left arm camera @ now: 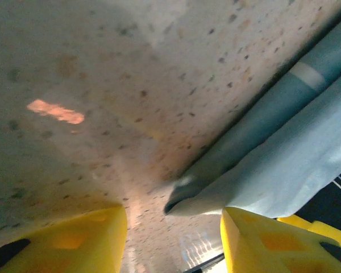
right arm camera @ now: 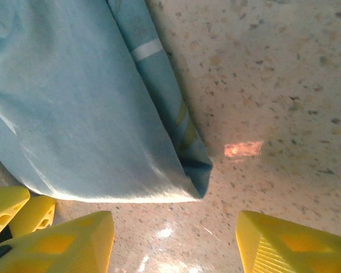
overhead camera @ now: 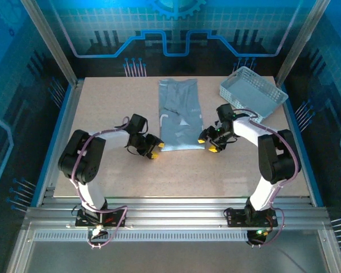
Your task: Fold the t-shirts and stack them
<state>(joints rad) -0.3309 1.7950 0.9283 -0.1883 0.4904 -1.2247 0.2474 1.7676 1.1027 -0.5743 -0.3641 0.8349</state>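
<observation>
Seeing the t-shirt (overhead camera: 180,114) folded into a long strip at the middle of the table (overhead camera: 102,176). Finding the left gripper (overhead camera: 155,150) at its near left corner and the right gripper (overhead camera: 209,144) at its near right corner, jaws of both apart, holding nothing.

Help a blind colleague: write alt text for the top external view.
A pale grey-blue cloth t-shirt, folded into a strip, lies on a beige table; the left gripper and right gripper, both open, sit by its near corners. A white lattice plastic basket sits far right.
</observation>
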